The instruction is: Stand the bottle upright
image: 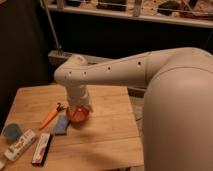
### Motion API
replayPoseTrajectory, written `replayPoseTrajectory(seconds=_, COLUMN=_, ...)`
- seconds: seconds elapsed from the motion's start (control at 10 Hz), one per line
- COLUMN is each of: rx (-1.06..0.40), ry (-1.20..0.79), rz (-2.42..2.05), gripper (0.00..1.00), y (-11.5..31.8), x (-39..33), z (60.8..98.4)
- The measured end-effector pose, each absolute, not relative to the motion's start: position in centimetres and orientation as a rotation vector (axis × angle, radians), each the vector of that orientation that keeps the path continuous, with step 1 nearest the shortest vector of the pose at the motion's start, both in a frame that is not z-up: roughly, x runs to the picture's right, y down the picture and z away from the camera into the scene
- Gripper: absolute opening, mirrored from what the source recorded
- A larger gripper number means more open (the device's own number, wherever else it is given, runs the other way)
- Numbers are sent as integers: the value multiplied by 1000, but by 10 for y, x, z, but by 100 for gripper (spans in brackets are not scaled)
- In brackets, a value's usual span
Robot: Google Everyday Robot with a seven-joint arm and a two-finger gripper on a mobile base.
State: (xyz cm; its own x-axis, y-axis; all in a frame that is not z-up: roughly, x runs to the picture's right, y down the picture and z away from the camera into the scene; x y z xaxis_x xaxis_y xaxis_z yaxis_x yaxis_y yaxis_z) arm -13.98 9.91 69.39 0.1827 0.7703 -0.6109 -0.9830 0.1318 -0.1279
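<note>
Closest, on the right, the robot's broad white body [180, 120] fills the space beside the bench [110, 142] and leaves most of its right edge in view. The bench's front right portion is bare wood.

At the front left corner the bottle [19, 145] lies on its side, set on a slant, with its lower end close to the bench's left and front edges. Just to its right lies a flat black-edged pack [41, 148], near the bottle but apart from it, with its near end close to the front edge. A small blue cup [11, 131] stands just behind the bottle, close to the left edge.

Further in, a blue pad [61, 125] lies flat, with an orange carrot [50, 116] beside it on the left, slanting up to the right. An orange bowl [78, 115] sits against the pad's right side.

The arm [115, 72] reaches from the body leftward across the far edge of the bench, bends at a rounded elbow and drops straight down. The pincer [78, 110] is at the foot of this vertical part, right at the orange bowl and well apart from the bottle. It is partly open.

The back of the bench is bare wood up to its far edge. Beyond it are a grey ledge [57, 55], a slanted metal post [50, 25] and a dark wall under a railing [125, 15].
</note>
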Motion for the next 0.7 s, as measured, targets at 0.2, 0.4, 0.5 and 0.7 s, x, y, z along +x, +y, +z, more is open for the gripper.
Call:
replayPoseTrajectory(seconds=0.2, rx=-551, ry=426, rz=1245, gripper=65, y=106, x=-166, z=686)
replayPoseTrajectory(seconds=0.4, rx=-508, ry=353, rz=1103, gripper=65, y=114, x=-201, z=674)
replayPoseTrajectory(seconds=0.5, rx=-480, ry=289, rz=1009, gripper=65, y=116, x=-218, z=666)
replayPoseTrajectory(seconds=0.7, rx=-451, ry=206, rz=848, gripper=65, y=126, x=-241, z=651)
